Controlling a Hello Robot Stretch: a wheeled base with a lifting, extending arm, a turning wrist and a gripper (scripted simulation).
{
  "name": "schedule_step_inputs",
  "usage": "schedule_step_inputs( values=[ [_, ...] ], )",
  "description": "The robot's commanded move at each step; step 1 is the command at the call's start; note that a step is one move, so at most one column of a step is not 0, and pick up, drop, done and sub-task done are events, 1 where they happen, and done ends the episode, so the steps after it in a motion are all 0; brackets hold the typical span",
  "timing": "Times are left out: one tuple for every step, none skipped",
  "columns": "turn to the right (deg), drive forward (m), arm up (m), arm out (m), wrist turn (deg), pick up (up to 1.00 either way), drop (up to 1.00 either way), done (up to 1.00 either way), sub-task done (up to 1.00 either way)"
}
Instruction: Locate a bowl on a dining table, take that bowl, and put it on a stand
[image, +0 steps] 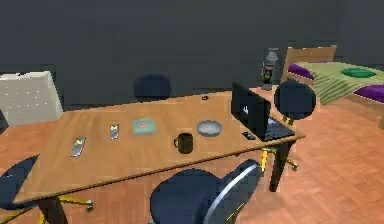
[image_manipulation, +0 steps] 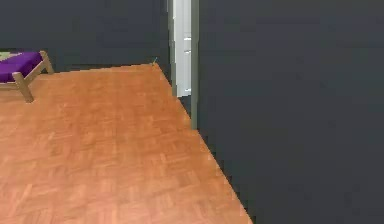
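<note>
Grey bowl (image: 209, 128) on dining table (image: 130, 160), beside mug (image: 184, 143)

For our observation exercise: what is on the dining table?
A grey bowl, dark mug, open laptop, teal flat item, four small objects. The tabletop behind the laptop is hidden.

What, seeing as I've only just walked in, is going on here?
The robot is facing a wooden dining table ringed by dark chairs. A grey bowl lies on it, between a dark mug and an open laptop, and has not yet been taken. A bed with a purple cover stands beyond. Out to the arm's side are wood floor and a white door.
</note>
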Motion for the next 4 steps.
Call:
schedule_step_inputs(
  values=[
    [39.0,0.00,0.00,0.00,0.0,0.00,0.00,0.00,0.00],
    [0.0,0.50,0.00,0.00,0.0,0.00,0.00,0.00,0.00],
    [0.0,0.45,0.00,0.00,0.0,0.00,0.00,0.00,0.00],
    [-45.0,0.00,0.00,0.00,0.0,0.00,0.00,0.00,0.00]
  ],
)
